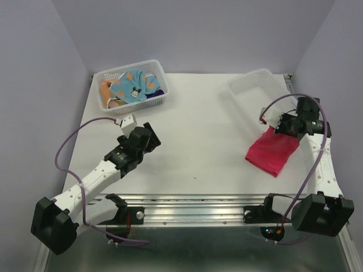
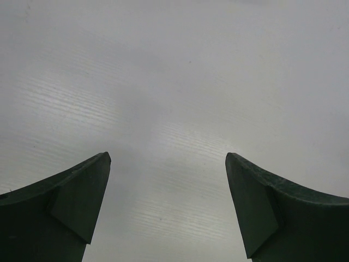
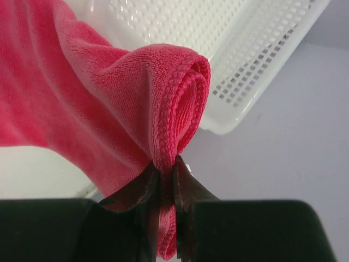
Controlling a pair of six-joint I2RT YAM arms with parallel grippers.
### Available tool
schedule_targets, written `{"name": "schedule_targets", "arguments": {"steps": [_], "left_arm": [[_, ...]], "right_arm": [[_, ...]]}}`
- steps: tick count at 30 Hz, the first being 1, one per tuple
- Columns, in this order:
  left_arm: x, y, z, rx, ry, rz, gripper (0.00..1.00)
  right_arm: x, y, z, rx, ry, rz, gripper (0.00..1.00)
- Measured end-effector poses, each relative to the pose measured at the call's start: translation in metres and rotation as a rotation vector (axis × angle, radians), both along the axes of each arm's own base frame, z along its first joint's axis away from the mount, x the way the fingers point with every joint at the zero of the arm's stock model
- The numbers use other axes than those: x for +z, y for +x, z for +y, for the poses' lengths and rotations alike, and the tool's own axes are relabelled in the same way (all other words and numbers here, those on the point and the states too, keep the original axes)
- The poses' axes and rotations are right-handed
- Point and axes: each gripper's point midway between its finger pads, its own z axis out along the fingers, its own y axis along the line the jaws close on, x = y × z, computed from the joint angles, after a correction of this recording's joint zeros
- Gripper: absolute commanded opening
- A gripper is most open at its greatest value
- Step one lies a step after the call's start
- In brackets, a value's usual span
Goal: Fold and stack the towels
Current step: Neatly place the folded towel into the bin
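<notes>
A bright pink-red towel point(image 1: 272, 151) hangs folded from my right gripper point(image 1: 276, 126) at the table's right side, its lower end resting on the table. In the right wrist view the right gripper point(image 3: 166, 164) is shut on the bunched hem of this pink-red towel point(image 3: 98, 93). More towels lie piled in the left basket point(image 1: 113, 105): a light blue one with orange spots point(image 1: 133, 85), a peach-orange one point(image 1: 105, 89) and a dark purple one point(image 1: 159, 92). My left gripper point(image 1: 148, 136) hovers open over bare table at centre left; the left wrist view has the left gripper point(image 2: 168, 159) wide apart with nothing between its fingers.
An empty white perforated basket point(image 1: 258, 93) stands at the back right, just beyond the right gripper; its wall point(image 3: 262, 65) is close behind the held towel. Purple walls enclose the table on three sides. A metal rail point(image 1: 193, 201) runs along the near edge.
</notes>
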Motion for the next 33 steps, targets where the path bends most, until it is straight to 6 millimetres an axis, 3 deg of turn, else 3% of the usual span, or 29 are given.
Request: {"name": "schedule_targets", "arguments": {"steps": [6,9,12,19,23,33], "left_arm": [[-0.009,0.016,0.02,0.046,0.015,0.028,0.99],[-0.014,0.019,0.024,0.044,0.031,0.043,0.99],[-0.017,0.02,0.022,0.031,0.041,0.051,0.99],[-0.007,0.027,0.016,0.009,0.036,0.03,0.99],[-0.005,0.029,0.017,0.013,0.034,0.023,0.99],[-0.003,0.03,0.018,0.01,0.039,0.02,0.99]], "right_arm": [[0.013,0.003,-0.027,0.073,-0.127,-0.036,0.01],[0.031,0.019,-0.032,0.076,-0.166,-0.15,0.01],[0.043,0.034,-0.029,0.104,-0.185,-0.276,0.01],[0.047,0.078,-0.011,0.219,-0.136,-0.468,0.01],[0.066,0.105,-0.008,0.24,-0.116,-0.593,0.01],[0.069,0.125,0.008,0.3,-0.011,-0.654,0.01]]}}
